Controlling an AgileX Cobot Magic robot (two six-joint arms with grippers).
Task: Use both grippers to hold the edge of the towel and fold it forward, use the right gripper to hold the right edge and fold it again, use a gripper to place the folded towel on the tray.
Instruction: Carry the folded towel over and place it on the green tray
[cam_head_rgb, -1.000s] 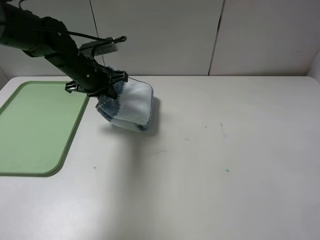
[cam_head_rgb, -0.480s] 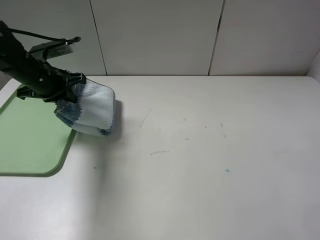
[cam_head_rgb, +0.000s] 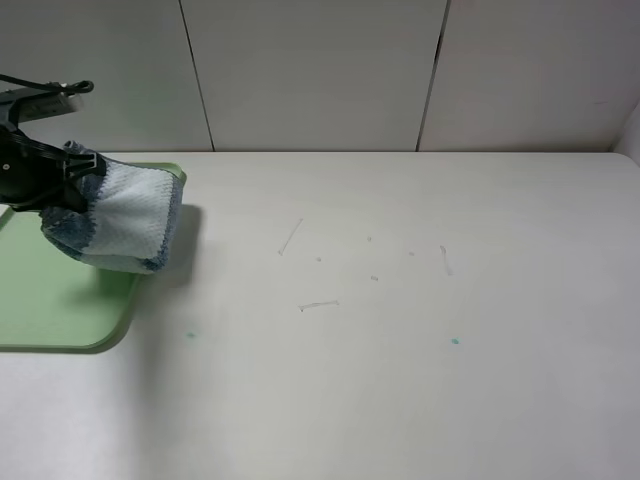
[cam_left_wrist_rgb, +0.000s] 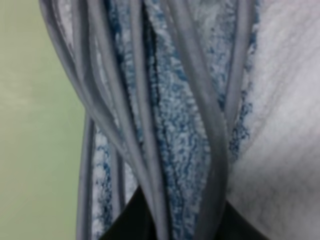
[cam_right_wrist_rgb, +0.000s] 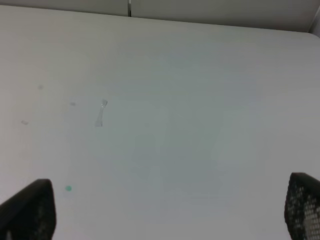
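The folded towel (cam_head_rgb: 118, 216), blue and pale striped, hangs in the air over the right rim of the light green tray (cam_head_rgb: 55, 300) at the far left. My left gripper (cam_head_rgb: 58, 186) is shut on the towel's left side and holds it clear of the surface. Up close in the left wrist view, the towel's (cam_left_wrist_rgb: 170, 115) layered grey-edged folds fill the picture, with the tray (cam_left_wrist_rgb: 30, 125) beside them. Only dark tips of the left gripper (cam_left_wrist_rgb: 175, 227) show under the cloth. My right gripper (cam_right_wrist_rgb: 165, 210) stands open over bare table and is out of the exterior view.
The white table (cam_head_rgb: 400, 300) stretches right of the tray, with faint scuff marks (cam_head_rgb: 318, 305) and a small teal speck (cam_head_rgb: 455, 341). A panelled wall (cam_head_rgb: 320, 70) closes the back.
My left gripper has carried the folded towel leftward from the table to above the tray's right rim. The right gripper's opening has not changed.
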